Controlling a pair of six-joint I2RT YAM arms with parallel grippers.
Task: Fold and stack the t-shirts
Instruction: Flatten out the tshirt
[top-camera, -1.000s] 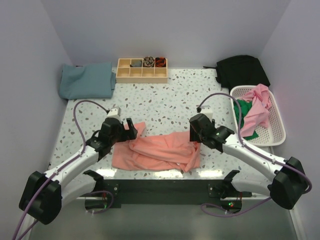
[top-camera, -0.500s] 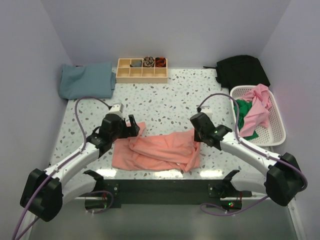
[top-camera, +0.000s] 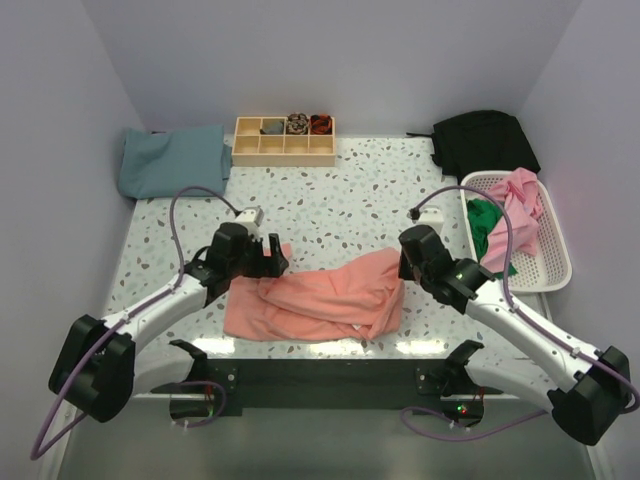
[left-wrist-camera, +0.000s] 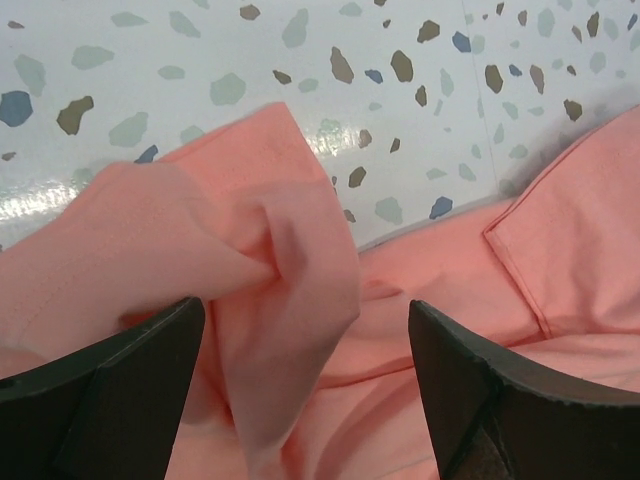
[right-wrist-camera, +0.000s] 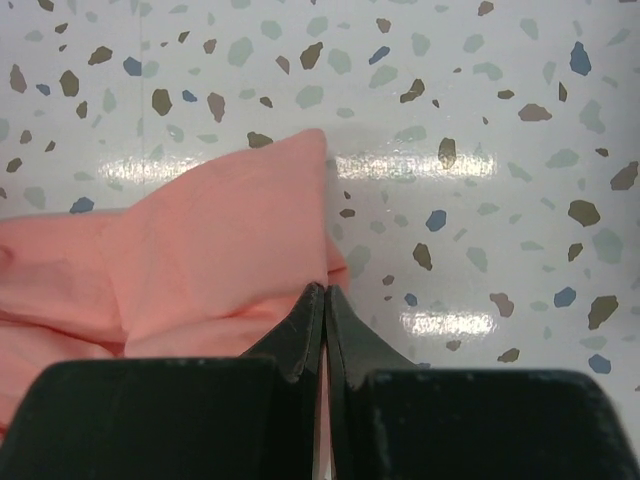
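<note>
Teal shirt (top-camera: 172, 162) lies folded flat at the counter's (top-camera: 340, 200) far-left corner, well apart from both arms. Left fingers (left-wrist-camera: 120, 380) are spread wide over the salmon shirt's (top-camera: 320, 300) left end. A bunched fold of cloth sits between them, nearer the left-hand one in the wrist view; can't tell if it touches. Salmon shirt lies crumpled across the near middle of the counter, spanning arm to arm. Right fingers (right-wrist-camera: 305, 330) are pressed fully together, pinching the shirt's far-right corner, which peaks up at the tips with bare counter just beyond. Pink shirt (top-camera: 520, 210) and green shirt (top-camera: 488, 225) are heaped in the white basket (top-camera: 558, 255) at the right edge.
</note>
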